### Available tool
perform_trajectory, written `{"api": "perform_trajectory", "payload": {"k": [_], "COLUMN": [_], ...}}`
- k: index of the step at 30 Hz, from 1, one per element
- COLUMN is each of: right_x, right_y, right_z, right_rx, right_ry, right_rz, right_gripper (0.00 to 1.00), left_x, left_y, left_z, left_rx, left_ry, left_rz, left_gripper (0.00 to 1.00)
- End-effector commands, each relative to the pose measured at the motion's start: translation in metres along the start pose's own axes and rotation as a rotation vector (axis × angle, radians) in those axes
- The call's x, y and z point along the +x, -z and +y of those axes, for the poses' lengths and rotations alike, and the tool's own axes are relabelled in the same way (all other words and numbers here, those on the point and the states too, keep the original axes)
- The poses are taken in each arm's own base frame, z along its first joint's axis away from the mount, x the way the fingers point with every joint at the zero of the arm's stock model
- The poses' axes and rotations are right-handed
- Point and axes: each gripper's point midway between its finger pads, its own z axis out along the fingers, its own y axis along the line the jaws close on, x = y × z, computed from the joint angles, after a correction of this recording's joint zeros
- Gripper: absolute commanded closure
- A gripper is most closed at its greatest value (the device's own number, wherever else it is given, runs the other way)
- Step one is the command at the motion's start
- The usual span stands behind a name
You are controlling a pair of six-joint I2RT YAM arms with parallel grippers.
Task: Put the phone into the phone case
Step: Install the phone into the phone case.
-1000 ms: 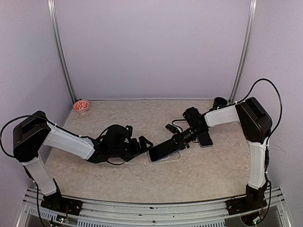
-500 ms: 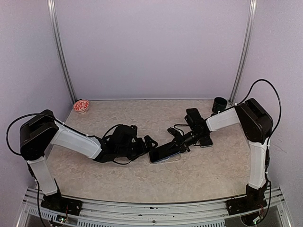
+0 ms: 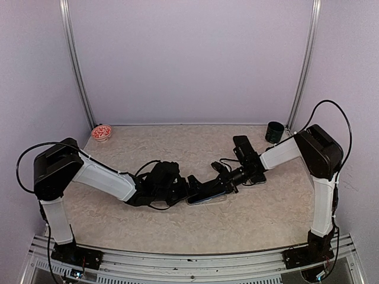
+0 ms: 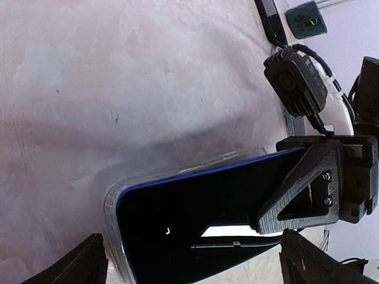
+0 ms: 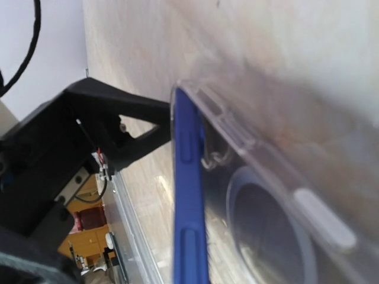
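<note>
— So, where is the phone (image 3: 207, 190) found?
— Near the middle of the bench, a little toward the near edge. Its left end is set in the clear phone case (image 4: 112, 195); its right end is tilted up off it.
— And how is it held?
— The right end is clamped by the right gripper (image 3: 230, 182), one finger (image 4: 302, 189) laid across the screen. The left gripper (image 3: 189, 184) is spread wide, its fingers (image 4: 89, 263) placed either side of the phone's left end.
</note>
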Motion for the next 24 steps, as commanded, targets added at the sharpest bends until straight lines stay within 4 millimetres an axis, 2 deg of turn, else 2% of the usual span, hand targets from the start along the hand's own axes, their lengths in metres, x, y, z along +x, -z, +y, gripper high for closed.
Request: {"api": "perform_trajectory", "payload": {"k": [1, 9, 14, 18, 24], "right_x": [0.021, 0.027, 0.030, 0.030, 0.025], "right_y": [-0.008, -0.023, -0.027, -0.024, -0.029], "right_z": [-0.072, -0.075, -0.073, -0.062, -0.056], "right_rx": [0.239, 0.220, 0.182, 0.128, 0.110], "right_ry": [-0.205, -0.200, -0.194, -0.180, -0.163], "right_rz": [-0.014, 0.022, 0.030, 0.015, 0.007], "right_gripper": [1.00, 1.00, 1.00, 1.00, 1.00], "left_x": [0.001, 0.011, 0.017, 0.015, 0.012], "left_y": [-0.004, -0.017, -0.021, -0.016, -0.012], "left_z": [0.004, -0.010, 0.001, 0.003, -0.025], "left_rx": [-0.030, 0.030, 0.010, 0.009, 0.091], "left_ry": [0.002, -0.015, -0.012, -0.005, -0.021], "left_rz": [-0.002, 0.056, 0.069, 0.066, 0.079], "left_gripper": [0.01, 0.01, 0.01, 0.01, 0.01]}}
